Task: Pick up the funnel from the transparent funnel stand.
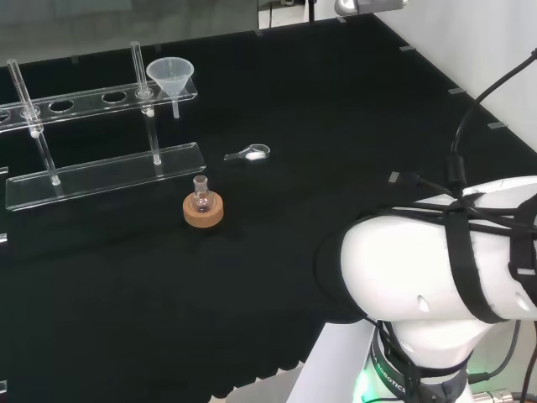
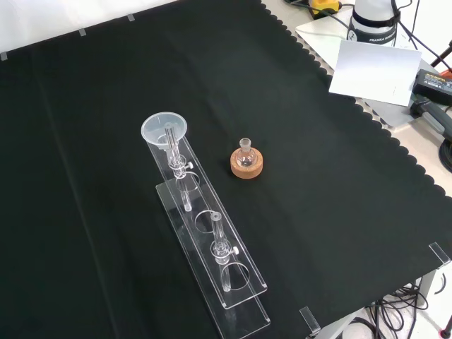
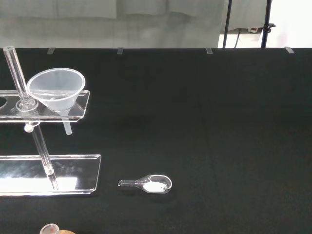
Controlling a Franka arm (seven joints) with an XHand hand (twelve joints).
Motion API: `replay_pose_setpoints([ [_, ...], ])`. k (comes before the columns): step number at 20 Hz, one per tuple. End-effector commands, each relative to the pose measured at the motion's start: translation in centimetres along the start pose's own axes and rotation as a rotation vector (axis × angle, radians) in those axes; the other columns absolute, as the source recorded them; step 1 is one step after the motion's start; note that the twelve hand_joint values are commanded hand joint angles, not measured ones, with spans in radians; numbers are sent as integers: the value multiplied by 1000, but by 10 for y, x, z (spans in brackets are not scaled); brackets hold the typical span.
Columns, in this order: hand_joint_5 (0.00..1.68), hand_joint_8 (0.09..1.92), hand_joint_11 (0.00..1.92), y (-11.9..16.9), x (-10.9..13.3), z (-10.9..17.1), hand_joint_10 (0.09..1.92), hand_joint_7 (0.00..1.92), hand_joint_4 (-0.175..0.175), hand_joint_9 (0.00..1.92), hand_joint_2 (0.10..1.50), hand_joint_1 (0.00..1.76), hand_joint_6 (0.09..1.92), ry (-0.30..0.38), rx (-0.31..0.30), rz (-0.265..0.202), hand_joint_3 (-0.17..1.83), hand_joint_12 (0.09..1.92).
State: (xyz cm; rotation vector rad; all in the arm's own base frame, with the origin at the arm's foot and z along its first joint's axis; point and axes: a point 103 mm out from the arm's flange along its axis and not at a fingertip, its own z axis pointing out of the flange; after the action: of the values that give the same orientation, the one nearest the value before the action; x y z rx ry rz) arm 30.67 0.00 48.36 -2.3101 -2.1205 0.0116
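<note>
Funnel sits upright in the end hole of the transparent funnel stand, upper left of head view. Small flask on cork ring just below, clear scoop to its right. Hand state: I cannot tell.

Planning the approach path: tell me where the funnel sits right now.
In the head view the funnel sits in the right end hole of the clear stand's upper shelf, upper left of the cloth, behind the small flask on its cork ring.
</note>
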Motion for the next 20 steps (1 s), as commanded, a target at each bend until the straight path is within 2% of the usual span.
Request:
replay_pose_setpoints([
  [1, 46, 288, 18, -1, -1, 0, 587, 0, 56, 44, 1053, 0, 132, -8, -11, 1, 599, 1261],
  [4, 69, 259, 1, -1, -1, -2, 583, 0, 56, 38, 1095, 0, 87, -1, -5, 6, 517, 1292],
  [12, 81, 254, 0, 11, 2, 4, 583, 0, 55, 39, 1106, 0, 87, -21, 13, 25, 497, 1298],
  [20, 92, 256, 0, 45, 8, 16, 584, 0, 53, 48, 1114, 0, 87, -59, 44, 47, 476, 1304],
])
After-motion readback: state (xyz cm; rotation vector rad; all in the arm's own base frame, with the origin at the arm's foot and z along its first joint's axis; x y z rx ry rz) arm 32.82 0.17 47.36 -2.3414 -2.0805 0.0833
